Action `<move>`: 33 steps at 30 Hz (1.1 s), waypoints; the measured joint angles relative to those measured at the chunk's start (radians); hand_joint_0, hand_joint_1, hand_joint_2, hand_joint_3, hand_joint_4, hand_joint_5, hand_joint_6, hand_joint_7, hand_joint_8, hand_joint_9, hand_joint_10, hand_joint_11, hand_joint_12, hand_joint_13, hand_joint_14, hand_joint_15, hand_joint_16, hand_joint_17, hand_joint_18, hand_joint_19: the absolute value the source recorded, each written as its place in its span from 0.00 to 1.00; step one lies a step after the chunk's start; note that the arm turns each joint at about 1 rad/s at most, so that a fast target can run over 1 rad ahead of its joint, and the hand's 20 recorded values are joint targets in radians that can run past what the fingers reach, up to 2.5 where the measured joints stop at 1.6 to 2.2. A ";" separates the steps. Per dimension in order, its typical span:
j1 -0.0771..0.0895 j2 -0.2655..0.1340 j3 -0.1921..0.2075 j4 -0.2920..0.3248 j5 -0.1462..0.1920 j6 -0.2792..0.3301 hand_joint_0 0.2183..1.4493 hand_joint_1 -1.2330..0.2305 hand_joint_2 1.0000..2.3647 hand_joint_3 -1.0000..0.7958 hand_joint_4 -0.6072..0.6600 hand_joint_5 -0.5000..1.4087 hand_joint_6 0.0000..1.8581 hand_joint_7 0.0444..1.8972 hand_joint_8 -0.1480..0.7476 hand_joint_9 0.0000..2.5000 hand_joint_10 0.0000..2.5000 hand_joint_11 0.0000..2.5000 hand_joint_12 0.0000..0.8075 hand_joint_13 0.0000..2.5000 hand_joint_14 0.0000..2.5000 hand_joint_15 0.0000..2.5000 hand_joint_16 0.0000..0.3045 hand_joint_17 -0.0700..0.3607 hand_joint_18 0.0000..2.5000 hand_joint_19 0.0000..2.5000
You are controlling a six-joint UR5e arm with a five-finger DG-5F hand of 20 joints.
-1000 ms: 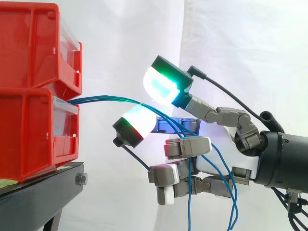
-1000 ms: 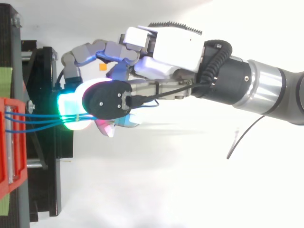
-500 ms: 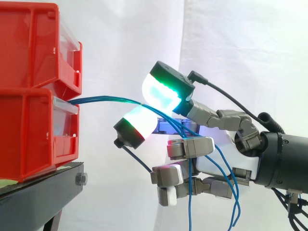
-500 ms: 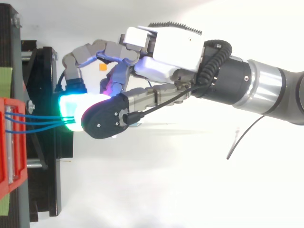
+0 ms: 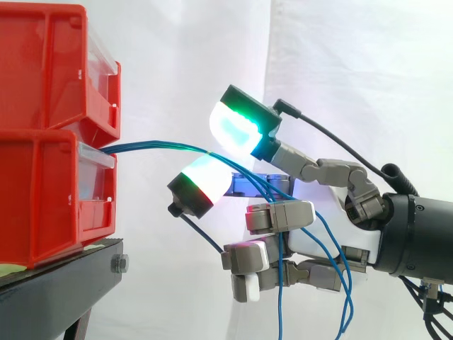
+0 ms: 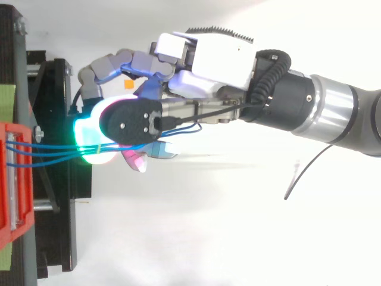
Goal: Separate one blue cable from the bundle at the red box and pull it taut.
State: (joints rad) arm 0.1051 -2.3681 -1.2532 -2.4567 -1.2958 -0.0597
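Backdrop: white curtain [image 5: 354, 71] from 12 to 3 o'clock, one vertical fold just right of centre.
Furniture: black stand [image 5: 64, 290] at 7 o'clock, a bolt [image 5: 119, 264] on its edge.
Floor [image 6: 208, 238]: bright white from above, 3 to 6 o'clock.

Cables [image 5: 163, 147] from stacked bins [image 5: 42, 142] on stand [image 5: 64, 280], rightward into hand [image 5: 318, 241].

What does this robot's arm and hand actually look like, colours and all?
The hand has a white palm, grey jointed metal fingers and thick black-backed pads glowing white, cyan, green and red. A black wrist joins it to the silver-grey round arm.
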 measured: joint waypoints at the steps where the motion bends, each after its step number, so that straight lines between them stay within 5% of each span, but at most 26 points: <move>1: 0.000 0.000 0.000 0.000 0.000 0.000 0.19 0.63 0.00 0.28 0.55 0.22 0.40 0.65 0.52 0.64 0.01 0.69 0.52 0.51 0.01 0.40 0.21 0.49 0.41 0.34; 11: 0.001 0.000 -0.001 0.001 -0.001 0.000 0.17 0.30 0.00 0.28 0.55 0.21 0.41 0.63 0.51 0.63 0.01 0.70 0.51 0.51 0.01 0.41 0.21 0.49 0.41 0.33; 16: 0.001 0.000 -0.001 0.001 -0.001 -0.001 0.34 0.36 0.00 0.28 0.50 0.20 0.43 0.67 0.46 0.62 0.01 0.71 0.44 0.49 0.01 0.42 0.17 0.43 0.37 0.35; 33: 0.001 0.000 -0.001 0.001 -0.001 -0.002 0.32 0.49 0.02 0.46 0.53 0.21 0.39 0.69 0.46 0.62 0.01 0.70 0.45 0.48 0.01 0.42 0.17 0.44 0.37 0.36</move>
State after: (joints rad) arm 0.1058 -2.3684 -1.2547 -2.4559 -1.2963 -0.0614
